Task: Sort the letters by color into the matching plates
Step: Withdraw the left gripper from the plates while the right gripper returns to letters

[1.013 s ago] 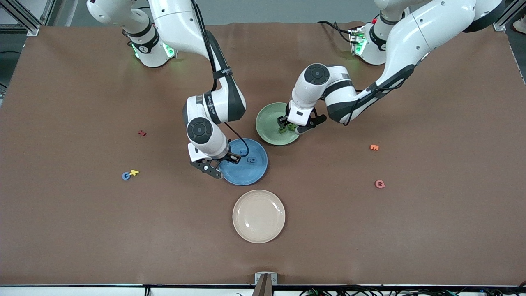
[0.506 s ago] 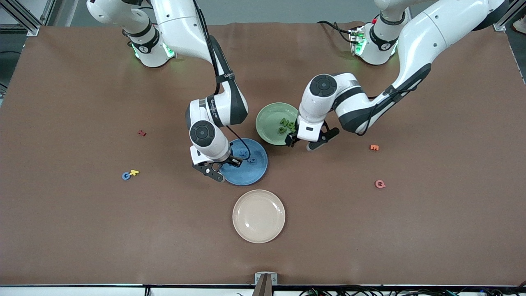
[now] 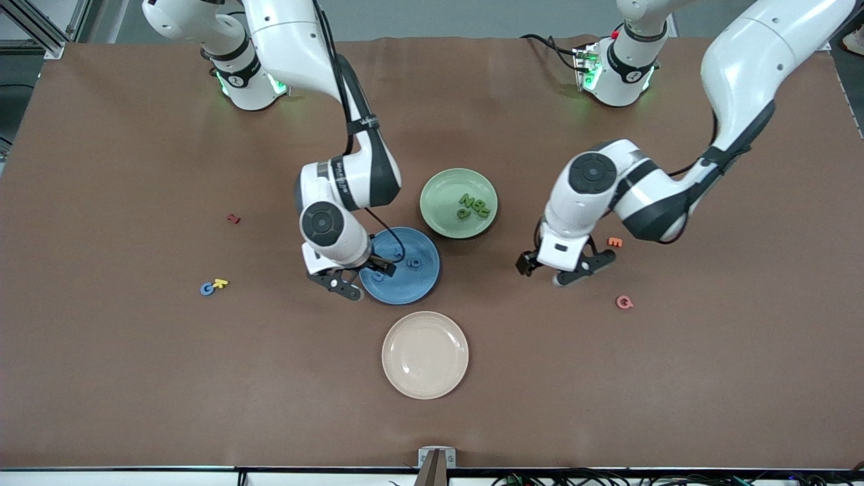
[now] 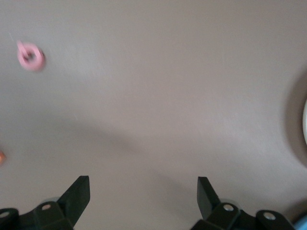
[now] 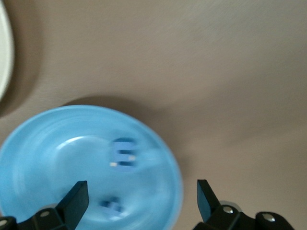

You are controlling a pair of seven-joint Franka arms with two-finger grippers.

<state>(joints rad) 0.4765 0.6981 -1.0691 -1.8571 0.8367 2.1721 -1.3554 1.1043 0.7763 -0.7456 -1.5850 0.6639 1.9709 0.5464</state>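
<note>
Small green foam letters lie clustered in the round light green plate; blue foam letters lie in the round blue plate. The right gripper hangs released and empty over the blue plate's rim. The left gripper, also released, hangs over bare brown tabletop.
</note>
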